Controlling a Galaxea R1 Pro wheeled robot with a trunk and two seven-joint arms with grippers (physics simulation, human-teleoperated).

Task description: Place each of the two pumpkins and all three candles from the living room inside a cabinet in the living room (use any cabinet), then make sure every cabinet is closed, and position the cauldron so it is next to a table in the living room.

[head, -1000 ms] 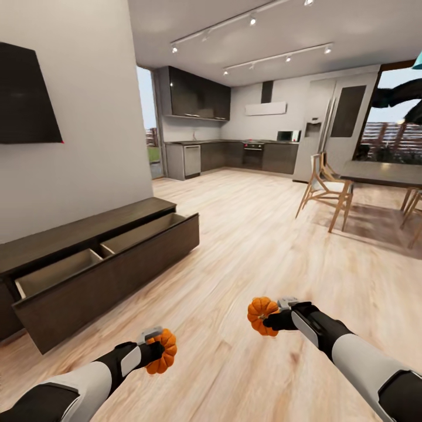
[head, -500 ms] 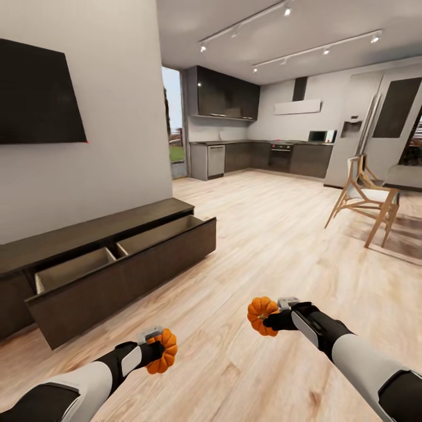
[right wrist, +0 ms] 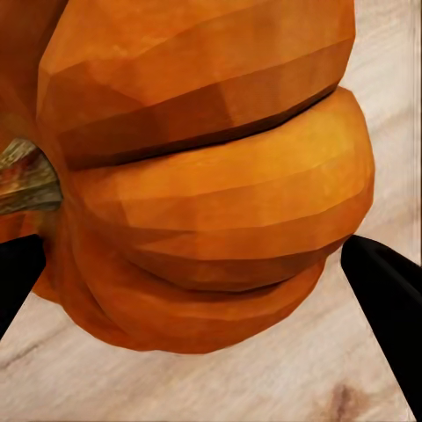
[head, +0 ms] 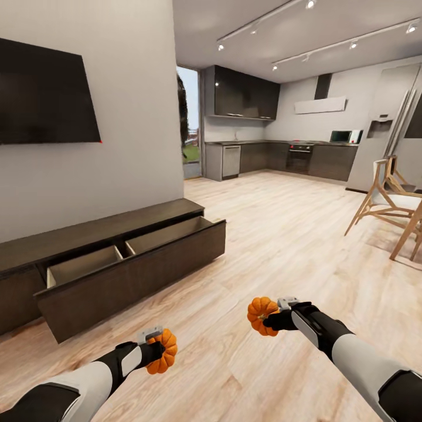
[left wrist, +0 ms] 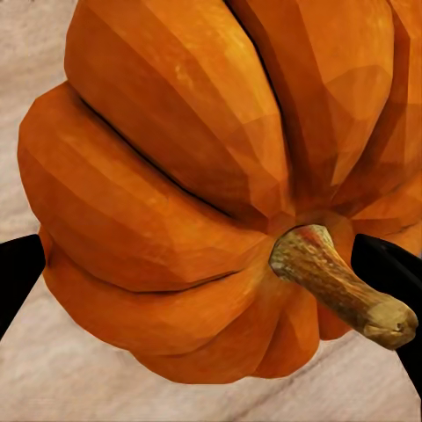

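The floor (head: 275,234) is pale wood plank, running unbroken from the living area back to a kitchen (head: 275,135) of dark cupboards along the far wall. On the left, a grey wall (head: 135,117) carries a black screen (head: 44,94); below it stands the cabinet (head: 117,258), long, low and dark brown, with its wide front drawer pulled out over the floor and two open compartments showing, both apparently empty, though their depths are partly hidden by the drawer front. A wooden chair (head: 390,196) stands at the right edge. Between the cabinet's projecting drawer edge and the chair the floor lies open and wide. The left gripper (head: 157,347) is clamped on one pumpkin (head: 163,351), held low above the floor, well apart from the cabinet; in the left wrist view its stem (left wrist: 338,286) points out between the black fingers (left wrist: 18,277). The right gripper (head: 271,319) is clamped on the other pumpkin (head: 262,315), held over bare floor at about the same height, the two arms well apart
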